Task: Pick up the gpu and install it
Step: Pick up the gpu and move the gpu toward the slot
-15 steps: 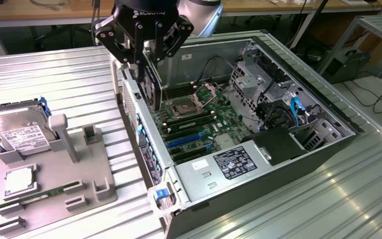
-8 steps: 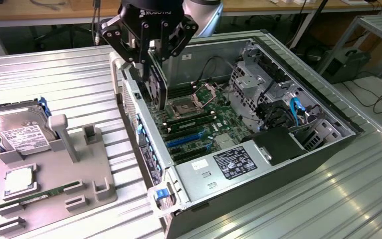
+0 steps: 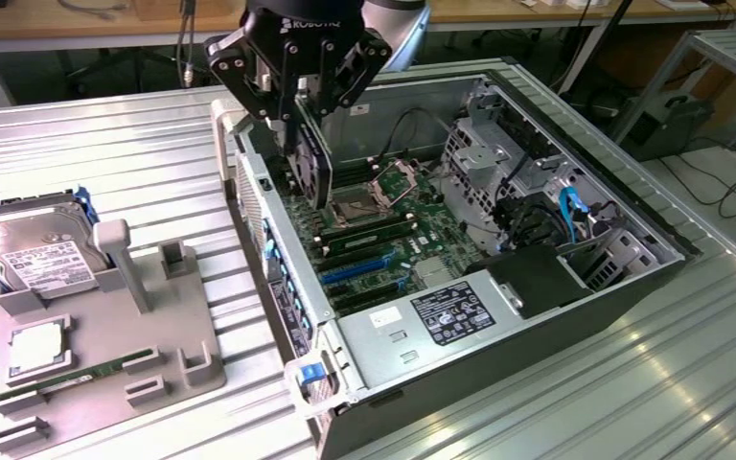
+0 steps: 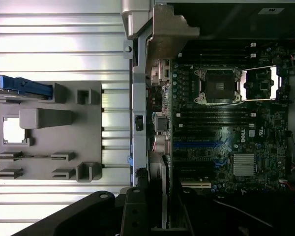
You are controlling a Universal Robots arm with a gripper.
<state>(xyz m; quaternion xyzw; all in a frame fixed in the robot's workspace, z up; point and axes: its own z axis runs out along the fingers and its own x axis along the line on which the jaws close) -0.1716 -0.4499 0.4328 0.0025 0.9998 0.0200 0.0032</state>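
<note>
gpu (image 3: 315, 165) upright between the fingers (image 4: 132, 214)

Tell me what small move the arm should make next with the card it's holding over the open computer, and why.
Probably slide along the case wall toward the blue slots, without lowering yet. The gripper holds the gpu on edge above the motherboard, seemingly beside the CPU socket and short of those slots.

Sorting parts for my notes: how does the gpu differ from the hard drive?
The gpu is black, the hard drive silver with a white label. The gpu hangs on edge in the gripper over the computer case; the hard drive sits on the gray fixture. Both are flat.
</note>
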